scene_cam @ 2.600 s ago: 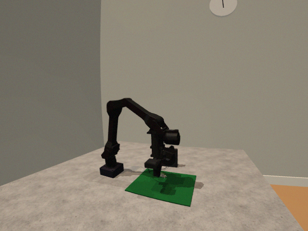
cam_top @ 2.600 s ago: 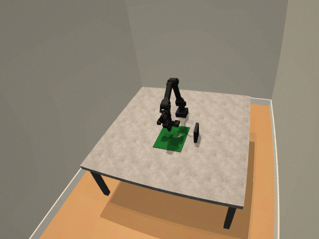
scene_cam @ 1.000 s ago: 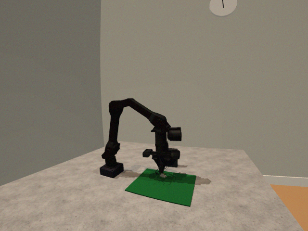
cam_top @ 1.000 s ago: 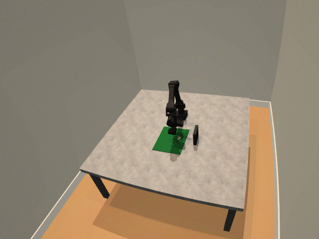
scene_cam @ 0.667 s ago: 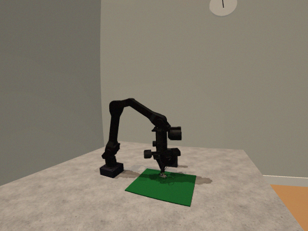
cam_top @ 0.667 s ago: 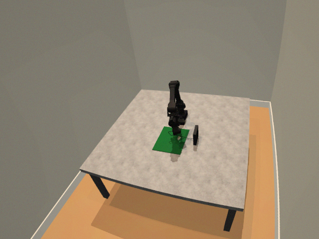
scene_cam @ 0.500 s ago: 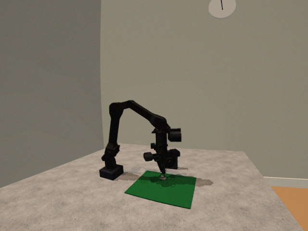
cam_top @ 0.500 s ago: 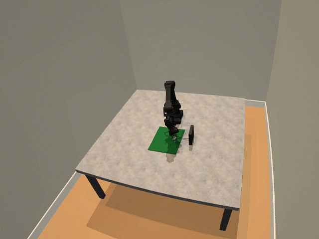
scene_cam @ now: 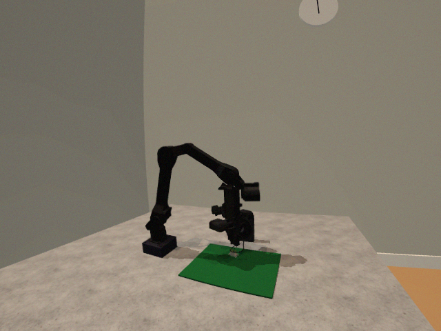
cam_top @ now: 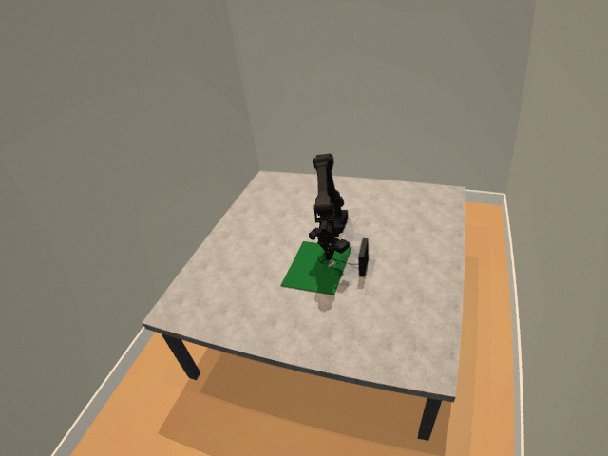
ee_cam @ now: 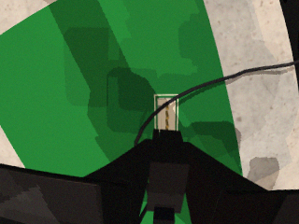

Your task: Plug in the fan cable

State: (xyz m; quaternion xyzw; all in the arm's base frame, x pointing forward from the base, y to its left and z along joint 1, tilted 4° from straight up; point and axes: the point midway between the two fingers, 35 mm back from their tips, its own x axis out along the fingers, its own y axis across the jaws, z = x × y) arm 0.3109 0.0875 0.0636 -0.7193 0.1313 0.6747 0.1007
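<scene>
My gripper (cam_top: 329,256) (scene_cam: 234,243) (ee_cam: 166,147) points down, low over the green board (cam_top: 298,275) (scene_cam: 227,278) (ee_cam: 33,103). It is shut on the cable's plug, which is dark and mostly hidden by the fingers. The white four-pin header (cam_top: 332,263) (scene_cam: 233,254) (ee_cam: 162,119) shows just beyond the fingertips in the wrist view. Its pin row runs away from the fingers, and its near end is hidden. In the exterior view the fingertips are above the header. The black cable (ee_cam: 201,87) loops from beside the fingers across the header. Contact between plug and header cannot be told.
The black fan (cam_top: 363,257) (scene_cam: 250,222) stands upright beside the board, and the cable runs to it. The arm's base (scene_cam: 159,245) stands on the table (cam_top: 220,304) (scene_cam: 89,285) behind the board.
</scene>
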